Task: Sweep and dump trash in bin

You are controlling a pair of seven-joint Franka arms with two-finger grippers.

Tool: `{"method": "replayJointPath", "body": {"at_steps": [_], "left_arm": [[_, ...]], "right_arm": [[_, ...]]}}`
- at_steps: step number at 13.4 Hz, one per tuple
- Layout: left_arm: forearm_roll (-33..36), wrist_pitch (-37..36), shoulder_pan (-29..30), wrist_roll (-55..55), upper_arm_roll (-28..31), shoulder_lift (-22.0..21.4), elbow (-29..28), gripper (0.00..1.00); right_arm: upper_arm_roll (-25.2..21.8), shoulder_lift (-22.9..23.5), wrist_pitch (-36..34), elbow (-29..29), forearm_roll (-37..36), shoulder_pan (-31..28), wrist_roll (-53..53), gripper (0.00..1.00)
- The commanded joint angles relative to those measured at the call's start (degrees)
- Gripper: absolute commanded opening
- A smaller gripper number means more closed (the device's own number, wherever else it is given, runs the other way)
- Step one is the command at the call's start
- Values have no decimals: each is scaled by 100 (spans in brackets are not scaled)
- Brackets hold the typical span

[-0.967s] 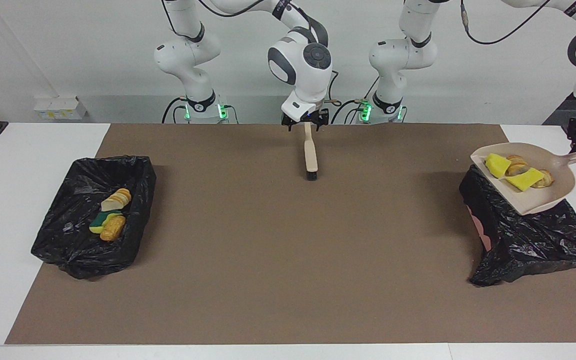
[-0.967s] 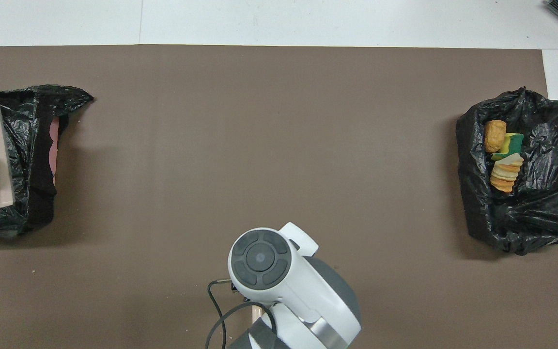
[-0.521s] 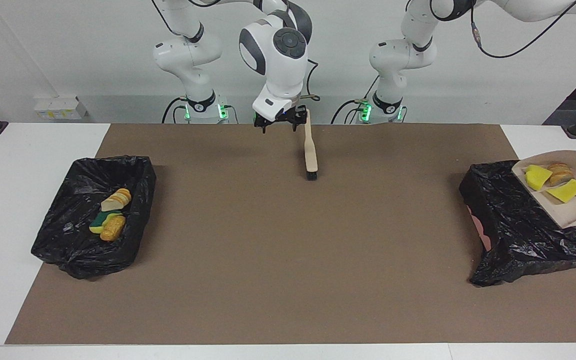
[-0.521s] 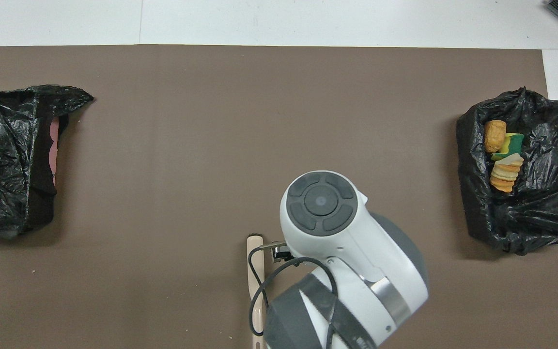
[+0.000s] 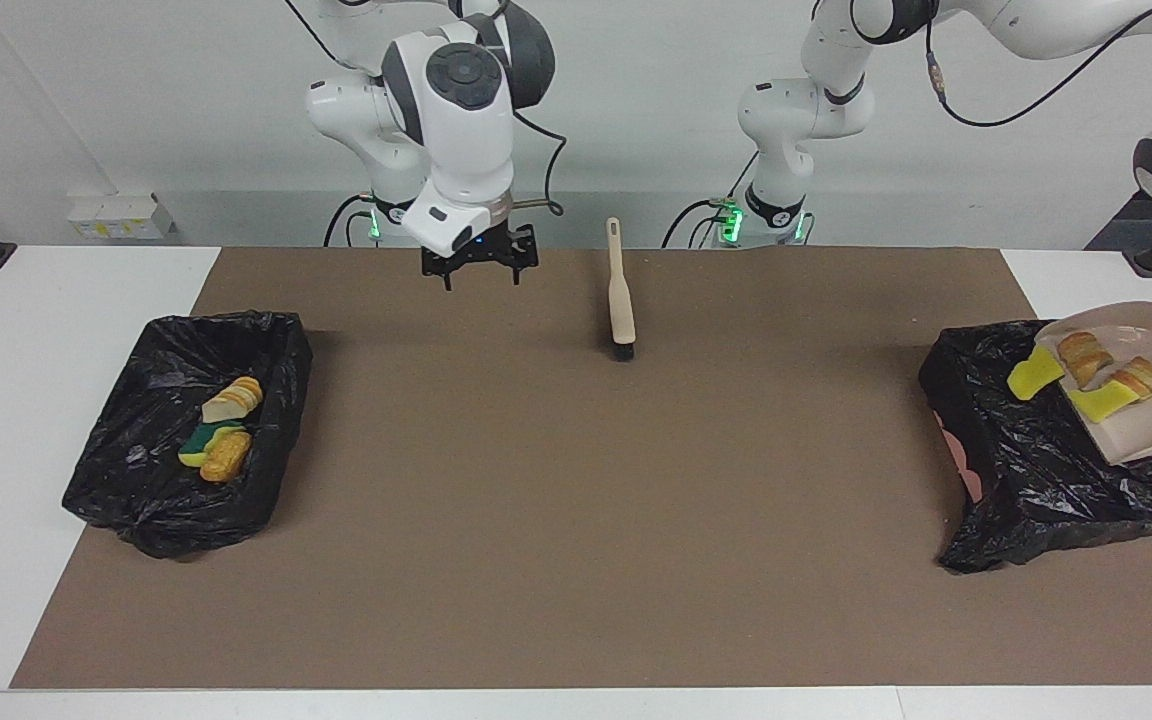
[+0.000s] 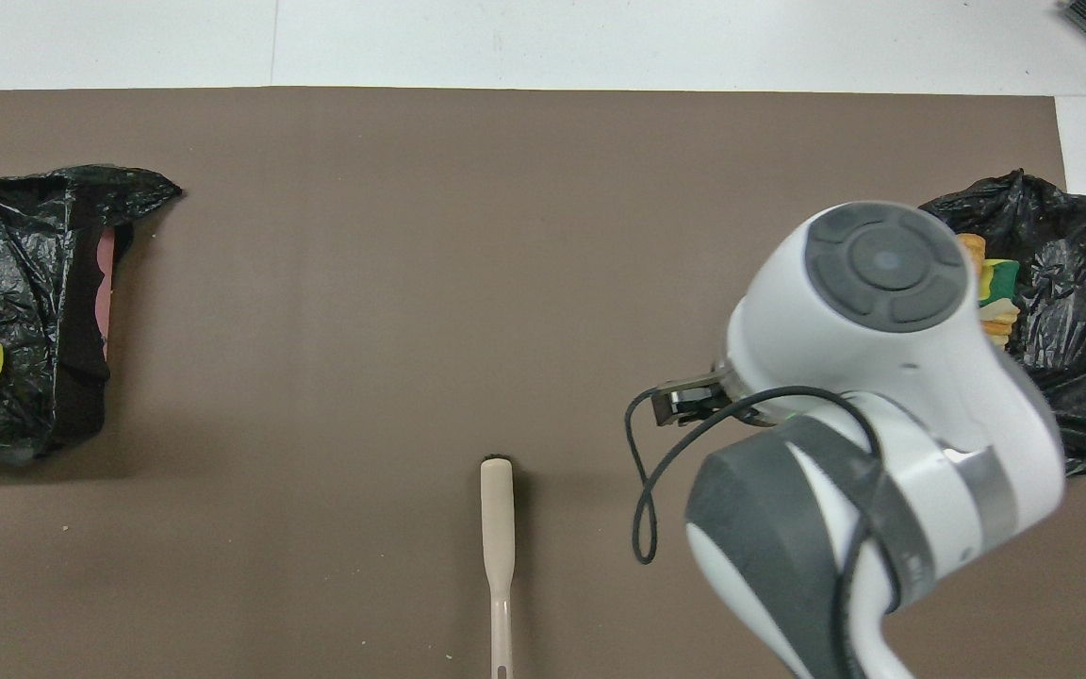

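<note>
Brown mat [image 5: 576,480] covers most of the table, unchanged. 2 black-bagged bins: bin at the right arm's end [image 5: 186,430] same as before, bin at the left arm's end [image 5: 1046,460] now has the dustpan tipped over it.

Right arm has swung from over the brush toward its own end of the table; right gripper [image 5: 477,275] hangs released and empty over the mat, between the brush and the bin at its end. 1 brush [image 5: 621,300] lies flat on the mat, not moved, handle toward the robots.

1 beige dustpan [image 5: 1141,385] is more steeply tilted than 1 second ago and shifted toward the table edge, mouth down over the bin at the left arm's end. Left gripper is out of frame, clenched; what it grips can't be seen.

Trash, 7 bits counted: 2 bread pieces [image 5: 1101,365] and 1 yellow sponge [image 5: 1096,403] on the dustpan, slid lower toward its lip; 1 yellow sponge at the lip [image 5: 1033,372] going over into the bag. 3 bits in the other bin [image 5: 221,430], unmoved.
</note>
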Motion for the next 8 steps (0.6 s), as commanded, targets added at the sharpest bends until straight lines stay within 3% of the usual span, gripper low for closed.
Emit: {"method": "replayJointPath", "body": {"at_steps": [1,4,8], "left_arm": [[804,-202,-96,-624,-157,-341,-268,0],[1576,-509,-96,-1056,-455,-359,-207,0],[2712,-1475,-88,-2120,-1026,-621,-180,0]], "right_arm": [[65,-208,-93,-6,-208,-614,-486,100],[-128,-296,-23,20,-208,-1265,-504,100],[-602,-314,-145,327,-86,-1504,-969,100]]}}
